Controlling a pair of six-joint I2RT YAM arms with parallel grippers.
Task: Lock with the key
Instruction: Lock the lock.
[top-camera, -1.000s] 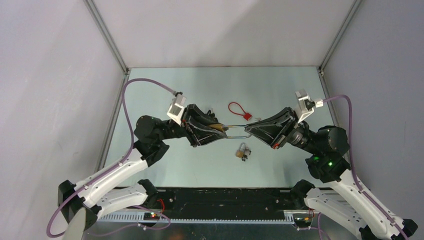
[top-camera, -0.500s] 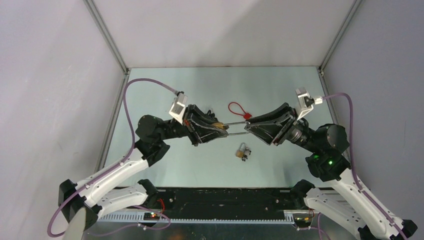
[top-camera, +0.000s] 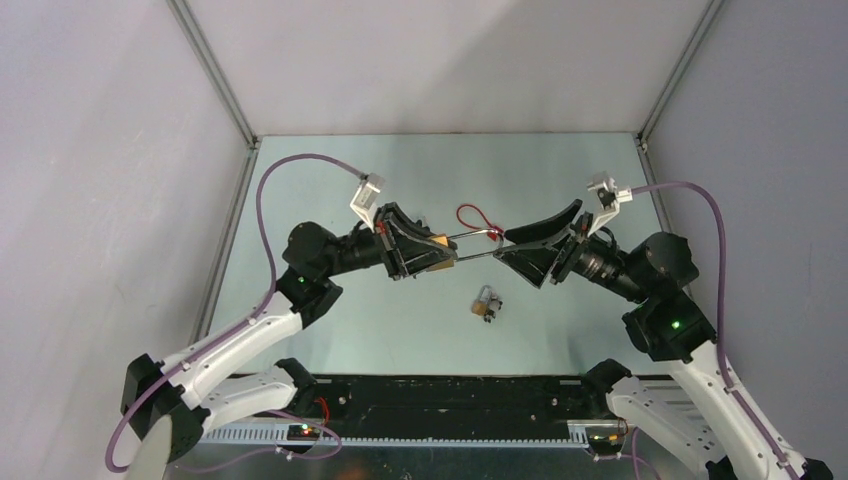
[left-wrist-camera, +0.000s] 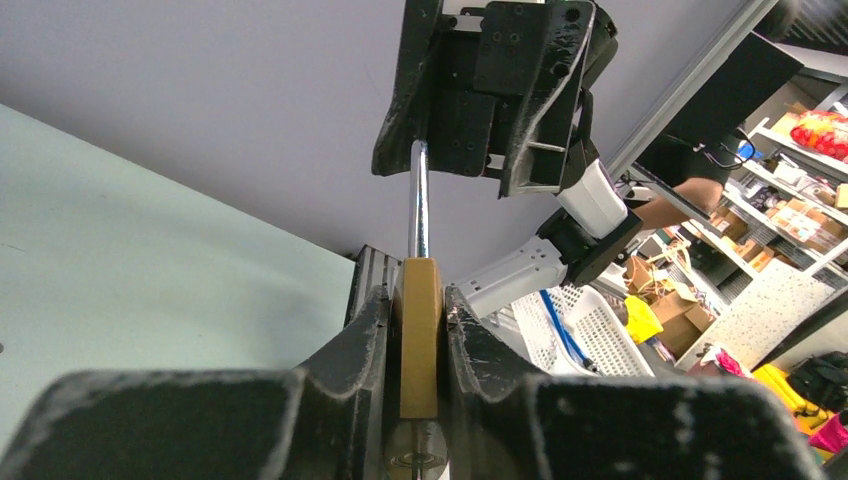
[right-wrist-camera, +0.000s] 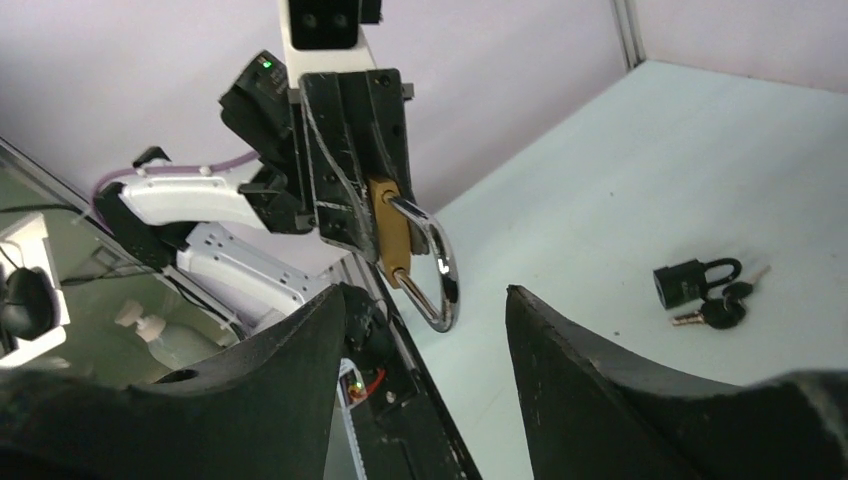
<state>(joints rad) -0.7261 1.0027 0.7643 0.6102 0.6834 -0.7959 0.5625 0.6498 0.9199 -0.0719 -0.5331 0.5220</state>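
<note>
Right wrist view shows the right hand (right-wrist-camera: 425, 295) spread wide and holding nothing, with the steel shackle (right-wrist-camera: 445, 272) of the brass padlock (right-wrist-camera: 388, 232) straight ahead of its gap. The left hand (top-camera: 432, 252) clamps the padlock's body above the counter (top-camera: 560, 180). Its long axis runs left to right across the top view, shackle toward the right hand. Keys (right-wrist-camera: 715, 312) lie on the counter at the right of this frame, beside a small dark padlock (right-wrist-camera: 685, 283). I judge them nearer the left hand.

Robotics lab, probably: pale worktop (top-camera: 330, 180) boxed in by grey walls (top-camera: 100, 200) and metal posts (top-camera: 212, 75); cluttered storage shelves (left-wrist-camera: 795, 215) visible beyond it.
</note>
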